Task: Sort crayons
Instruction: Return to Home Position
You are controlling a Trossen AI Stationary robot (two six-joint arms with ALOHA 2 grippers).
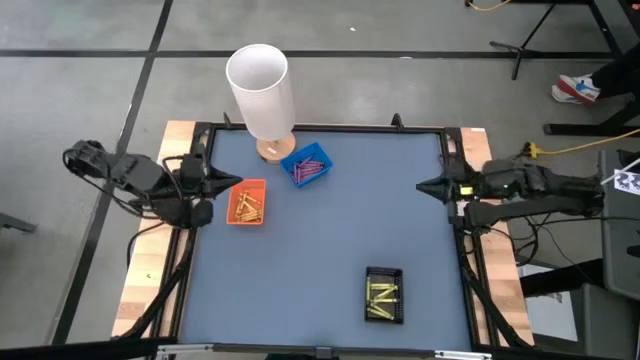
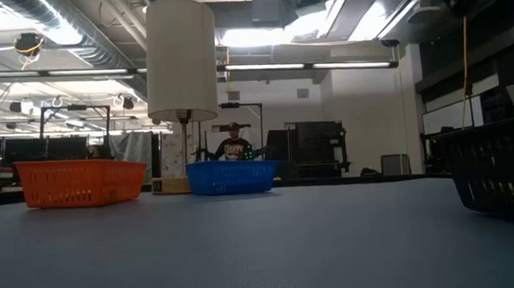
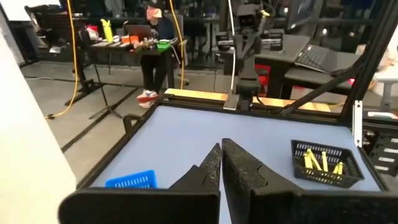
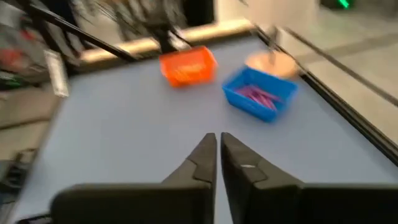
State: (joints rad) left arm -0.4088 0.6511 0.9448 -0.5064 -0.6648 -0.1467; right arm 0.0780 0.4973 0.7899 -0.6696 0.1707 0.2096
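Observation:
The crayons lie in three small trays on the blue table. Orange-gold crayons [image 1: 247, 205] lie in the orange tray [image 1: 247, 202] at the left. Purple-pink crayons [image 1: 310, 170] lie in the blue tray [image 1: 306, 165] at the far side. Yellow crayons [image 1: 382, 296] lie in the black tray [image 1: 384, 294] near the front. My left gripper [image 1: 238, 182] is shut and empty at the table's left edge, beside the orange tray. My right gripper [image 1: 420, 186] is shut and empty at the table's right edge.
A tall white cylinder [image 1: 262, 90] on a round wooden base [image 1: 273, 148] stands at the far edge, next to the blue tray. A black frame [image 1: 320, 128] runs around the table. A person [image 2: 233, 145] sits in the room behind.

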